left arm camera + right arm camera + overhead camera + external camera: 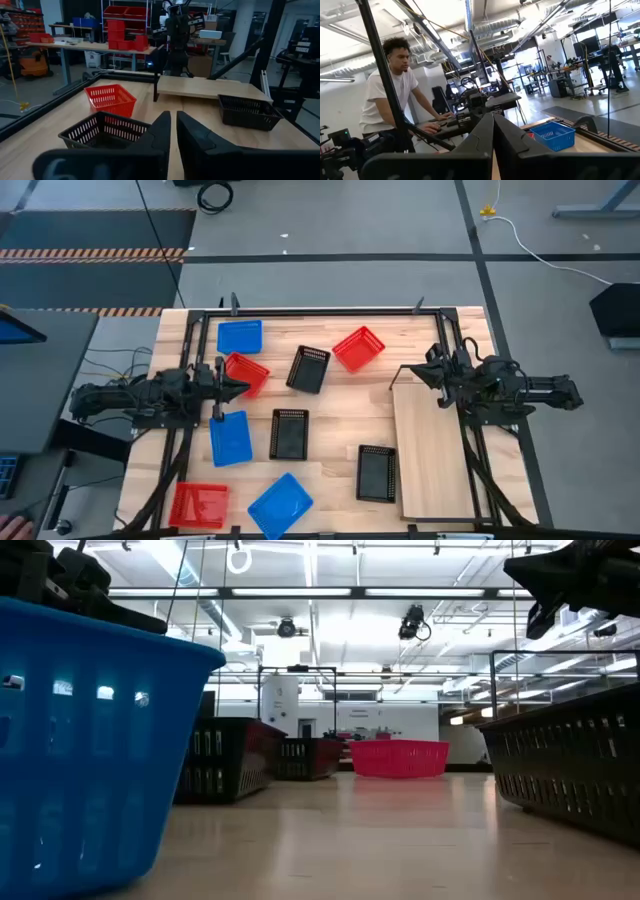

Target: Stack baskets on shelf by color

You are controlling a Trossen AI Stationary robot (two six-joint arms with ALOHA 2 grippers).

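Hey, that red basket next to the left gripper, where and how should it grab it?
Pinch the near rim wall of the red basket, coming from above. It sits open side up, tilted against the table edges, so the thin mesh wall fits between the fingers of the left gripper, now shut.

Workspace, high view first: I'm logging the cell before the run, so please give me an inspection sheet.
Surface: planked wooden tabletop, no spills seen.
Job's things: three red plastic mesh baskets, three blue plastic mesh baskets and three black plastic mesh baskets lie scattered singly. The pale wooden shelf board is bare.
Clutter: nothing seen.
Grippers: the left gripper is over the table's left side and the right gripper is at the shelf's far corner. Both have their jaws shut and hold nothing.
Cables: a white floor cable lies beyond the table's far right corner and loose dark cables lie left of the table.
Surroundings: a person in a white T-shirt is beyond the table.
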